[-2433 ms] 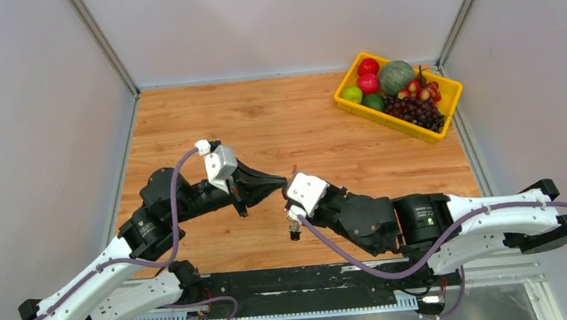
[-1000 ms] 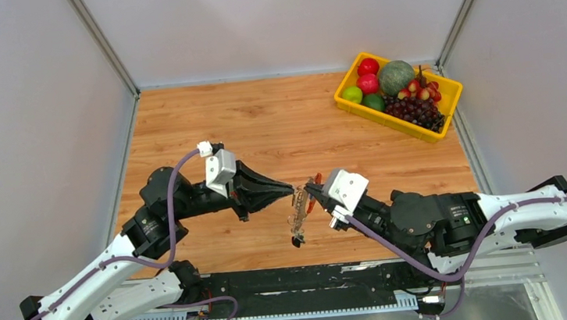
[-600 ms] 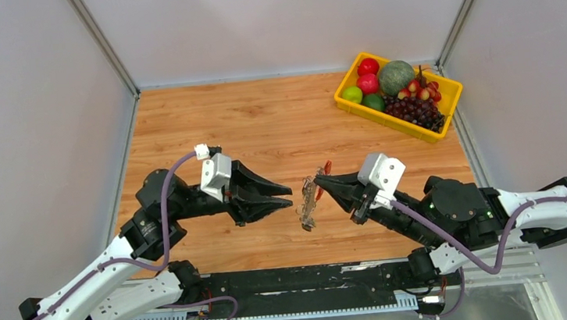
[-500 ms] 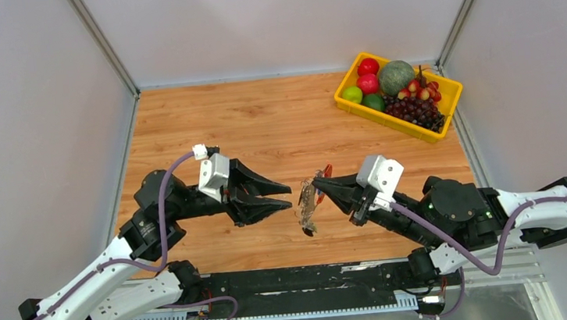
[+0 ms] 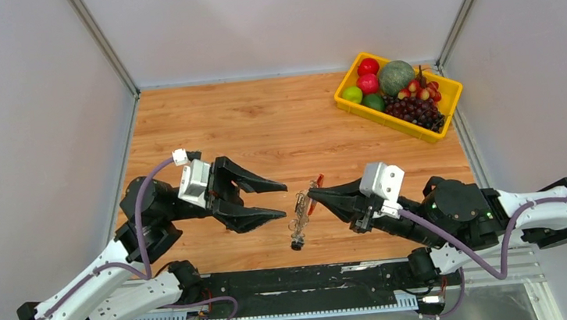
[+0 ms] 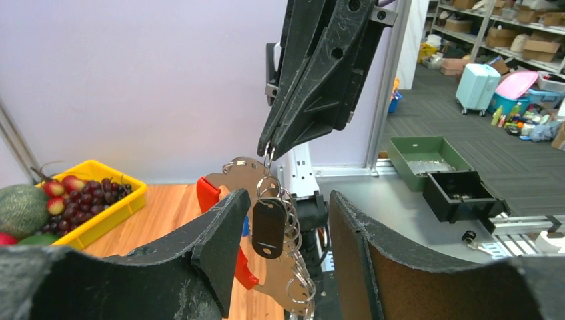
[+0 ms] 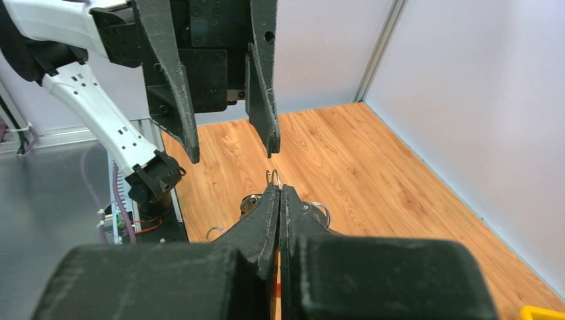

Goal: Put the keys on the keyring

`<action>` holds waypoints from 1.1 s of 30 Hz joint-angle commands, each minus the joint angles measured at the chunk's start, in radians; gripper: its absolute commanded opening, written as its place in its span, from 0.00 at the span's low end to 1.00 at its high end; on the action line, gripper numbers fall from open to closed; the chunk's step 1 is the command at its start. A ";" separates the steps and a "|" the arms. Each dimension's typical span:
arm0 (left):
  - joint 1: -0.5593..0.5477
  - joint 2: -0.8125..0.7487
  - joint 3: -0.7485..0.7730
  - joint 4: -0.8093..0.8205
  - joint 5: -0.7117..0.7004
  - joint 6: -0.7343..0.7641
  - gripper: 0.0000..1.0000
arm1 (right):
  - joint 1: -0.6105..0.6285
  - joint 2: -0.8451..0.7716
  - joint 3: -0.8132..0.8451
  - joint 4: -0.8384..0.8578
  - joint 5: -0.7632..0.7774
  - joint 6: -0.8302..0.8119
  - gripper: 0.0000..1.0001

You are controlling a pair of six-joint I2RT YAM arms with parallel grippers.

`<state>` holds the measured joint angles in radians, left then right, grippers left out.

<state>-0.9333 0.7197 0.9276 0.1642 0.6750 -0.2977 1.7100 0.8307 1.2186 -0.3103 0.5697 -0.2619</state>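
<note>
The keyring (image 5: 299, 210), a grey strip with a red curved part (image 5: 316, 182), hangs in the air over the table's near middle. My right gripper (image 5: 312, 195) is shut on a wire ring at its top. In the left wrist view the keyring (image 6: 238, 175) dangles from the right fingers (image 6: 313, 80), carrying a black-headed key (image 6: 268, 227) and a chain of silver rings (image 6: 298, 279). My left gripper (image 5: 285, 200) stands open just left of it, touching nothing. In the right wrist view my right gripper (image 7: 280, 189) pinches the wire ring (image 7: 273, 175), and the left fingers (image 7: 263, 87) face it.
A yellow tray (image 5: 386, 119) of fruit stands at the far right corner of the wooden table (image 5: 261, 123). Grey walls close in on the left, back and right. The arms' black base rail (image 5: 292, 281) runs along the near edge.
My left gripper has opened, let go of the keyring and risen a little. The right gripper stays shut on the keyring, which now hangs from it alone.
</note>
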 commanded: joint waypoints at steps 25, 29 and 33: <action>0.004 0.024 -0.024 0.193 0.064 -0.098 0.47 | 0.003 0.040 0.046 0.175 -0.104 0.001 0.00; 0.005 0.031 -0.025 0.196 0.066 -0.099 0.44 | 0.003 0.044 0.049 0.180 -0.109 -0.002 0.00; 0.005 0.037 -0.022 0.199 0.070 -0.103 0.34 | 0.003 0.048 0.052 0.181 -0.114 -0.005 0.00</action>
<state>-0.9333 0.7502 0.9035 0.3271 0.7250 -0.3916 1.7100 0.8799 1.2209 -0.2081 0.4763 -0.2604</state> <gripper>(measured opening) 0.388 0.005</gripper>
